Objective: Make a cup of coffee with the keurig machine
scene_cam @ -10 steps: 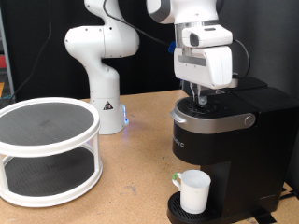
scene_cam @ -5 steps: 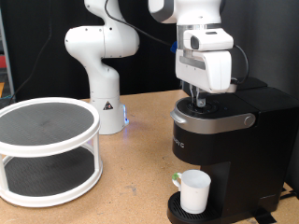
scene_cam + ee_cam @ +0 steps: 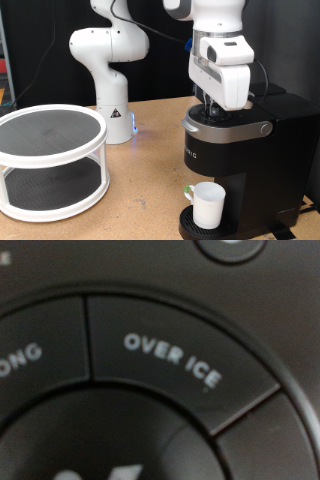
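The black keurig machine stands at the exterior view's right, its silver-grey lid handle closed. The white cup sits on its round drip base, under the spout. My gripper hangs straight down over the machine's top, fingertips at or just above the round button panel. The wrist view is filled by that panel, very close, with a segment button marked "OVER ICE" in the middle. No fingers show in the wrist view.
A white two-tier round rack with dark mesh shelves stands at the exterior view's left. The arm's white base rises behind, near the table's back edge. Bare wooden tabletop lies between rack and machine.
The hand has shifted slightly to the exterior view's right and a little down over the machine's top. The cup and machine have not moved.
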### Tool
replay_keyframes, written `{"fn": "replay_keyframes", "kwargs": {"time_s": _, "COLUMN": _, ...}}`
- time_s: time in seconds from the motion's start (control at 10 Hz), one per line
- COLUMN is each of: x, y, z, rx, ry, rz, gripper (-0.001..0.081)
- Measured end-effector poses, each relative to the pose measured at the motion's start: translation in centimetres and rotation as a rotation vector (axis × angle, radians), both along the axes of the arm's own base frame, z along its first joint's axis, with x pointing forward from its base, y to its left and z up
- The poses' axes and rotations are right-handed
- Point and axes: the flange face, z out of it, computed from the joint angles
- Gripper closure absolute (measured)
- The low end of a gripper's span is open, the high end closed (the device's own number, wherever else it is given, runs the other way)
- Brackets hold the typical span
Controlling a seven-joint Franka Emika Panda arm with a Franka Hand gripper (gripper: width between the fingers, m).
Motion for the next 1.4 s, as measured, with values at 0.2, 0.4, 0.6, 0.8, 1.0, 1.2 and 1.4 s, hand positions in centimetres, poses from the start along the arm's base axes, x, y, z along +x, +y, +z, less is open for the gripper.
{"fn": "replay_keyframes", "kwargs": {"time_s": 0.2, "x": 0.8, "y": -0.2, "z": -0.1, "rx": 0.004, "ry": 0.054, "rz": 0.004, "gripper": 0.0799}}
{"fn": "replay_keyframes", "kwargs": {"time_s": 0.4, "x": 1.0, "y": -0.2, "z": 0.0, "rx": 0.010, "ry": 0.057, "rz": -0.001, "gripper": 0.0799}}
{"fn": "replay_keyframes", "kwargs": {"time_s": 0.6, "x": 1.2, "y": -0.4, "z": 0.0, "rx": 0.044, "ry": 0.003, "rz": -0.020, "gripper": 0.0799}}
{"fn": "replay_keyframes", "kwargs": {"time_s": 0.8, "x": 1.0, "y": -0.6, "z": 0.2, "rx": 0.101, "ry": -0.064, "rz": -0.005, "gripper": 0.0799}}
{"fn": "replay_keyframes", "kwargs": {"time_s": 1.0, "x": 0.0, "y": -0.8, "z": 0.7, "rx": 0.149, "ry": -0.092, "rz": 0.025, "gripper": 0.0799}}
{"fn": "replay_keyframes", "kwargs": {"time_s": 1.2, "x": -1.1, "y": -1.1, "z": 2.8, "rx": 0.186, "ry": -0.127, "rz": 0.027, "gripper": 0.0799}}
{"fn": "replay_keyframes", "kwargs": {"time_s": 1.4, "x": -2.2, "y": -1.7, "z": 5.2, "rx": 0.193, "ry": -0.146, "rz": 0.045, "gripper": 0.0799}}
